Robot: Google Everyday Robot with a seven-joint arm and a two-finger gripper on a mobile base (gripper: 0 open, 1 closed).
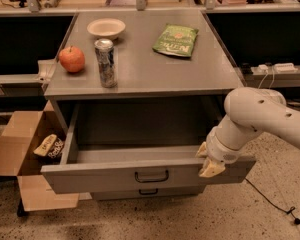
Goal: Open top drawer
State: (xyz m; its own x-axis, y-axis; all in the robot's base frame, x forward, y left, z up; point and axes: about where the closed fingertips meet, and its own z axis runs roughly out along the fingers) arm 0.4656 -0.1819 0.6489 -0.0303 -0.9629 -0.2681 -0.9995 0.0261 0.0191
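The top drawer (110, 175) of the grey cabinet is pulled well out, its plain grey inside showing bare. A small dark bar handle (151, 176) sits at the centre of its front. My gripper (207, 161) is at the right end of the drawer's front, at its top edge, well right of the handle, with the white arm reaching in from the right. A narrower lower drawer (147, 192) shows shut below.
On the cabinet top (200, 71) stand a red apple (71, 59), a drink can (105, 62), a white bowl (106, 28) and a green snack bag (176, 40). An open cardboard box (20, 149) with packets stands on the floor at the left. A cable (270, 204) lies at the right.
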